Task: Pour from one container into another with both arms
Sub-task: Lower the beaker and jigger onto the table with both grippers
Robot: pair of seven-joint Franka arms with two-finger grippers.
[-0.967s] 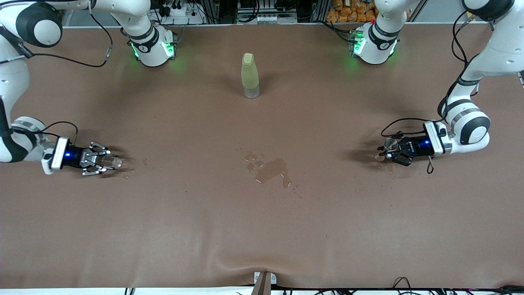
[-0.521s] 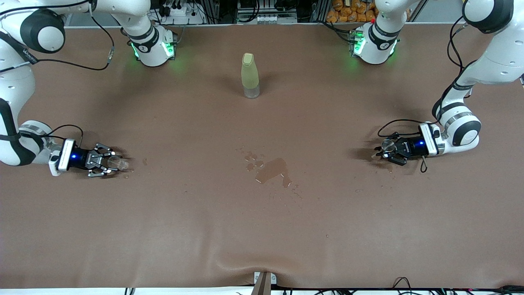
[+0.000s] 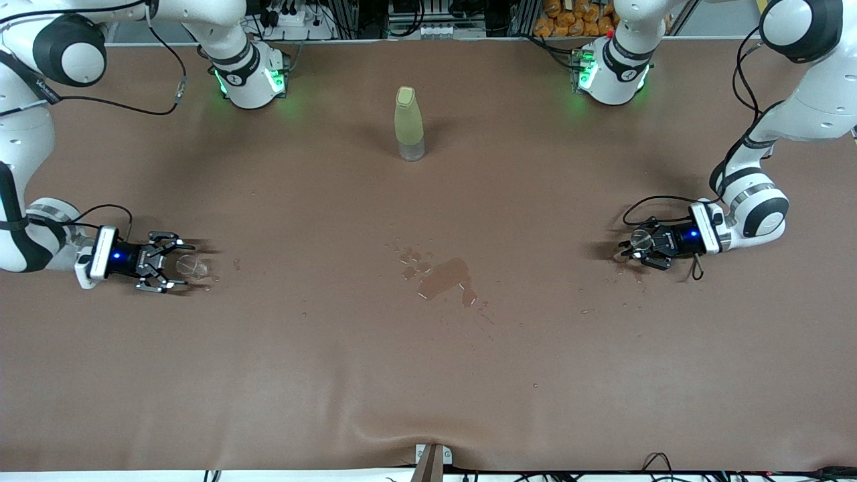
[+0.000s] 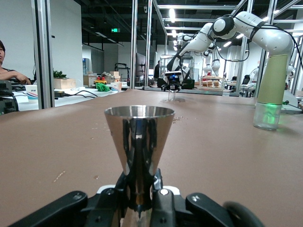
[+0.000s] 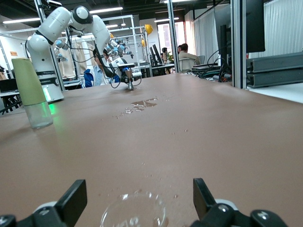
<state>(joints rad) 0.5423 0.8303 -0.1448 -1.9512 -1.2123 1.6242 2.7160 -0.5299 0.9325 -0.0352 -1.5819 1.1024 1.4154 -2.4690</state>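
Glass point(image 3: 190, 266) sits on the table point(image 3: 428, 375) between the spread fingers of the right gripper point(image 3: 175, 264), released. Left gripper point(image 3: 631, 246) is clamped on a metal cup point(image 4: 138, 142), low at its own end. Risk: either cup tips if a finger clips it during retreat, adding to the spill point(image 3: 445, 278).

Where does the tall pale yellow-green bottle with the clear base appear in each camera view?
Front view: pale yellow-green bottle stands upright between the two arm bases.
Left wrist view: at the picture's edge, past the metal cone cup.
Right wrist view: at the picture's edge.
Shared landmark: the wet spill on the brown table.
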